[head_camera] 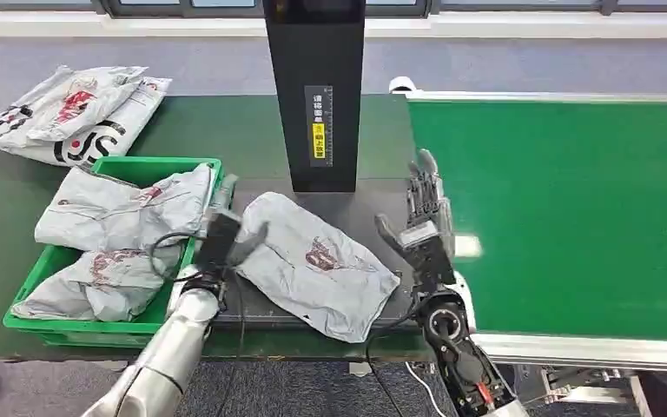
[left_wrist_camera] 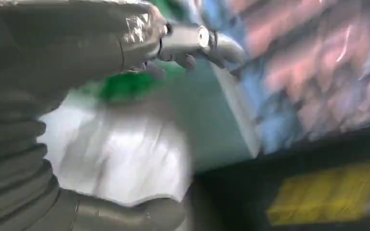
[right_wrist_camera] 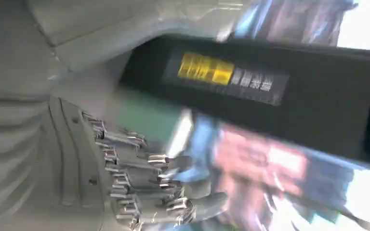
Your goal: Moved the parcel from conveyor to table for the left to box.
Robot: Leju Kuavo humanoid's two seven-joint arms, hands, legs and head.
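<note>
Dark table (head_camera: 17, 217) fills my view on the left, w/ the green conveyor (head_camera: 573, 217) on the right and a black post (head_camera: 315, 87) standing btwn them. Green box (head_camera: 193, 163) at the table's left holds grey bags. Parcel (head_camera: 317, 265) lies flat on the table, just right of the box. My left hand (head_camera: 226, 234) sits at the parcel's left edge, blurred; it holds nothing. My right hand (head_camera: 424, 221) is beside the parcel, fingers spread, holding nothing.

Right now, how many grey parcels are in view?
5, possibly more hidden: two in the green bin, at and; two at the table's far left; one between the hands.
</note>
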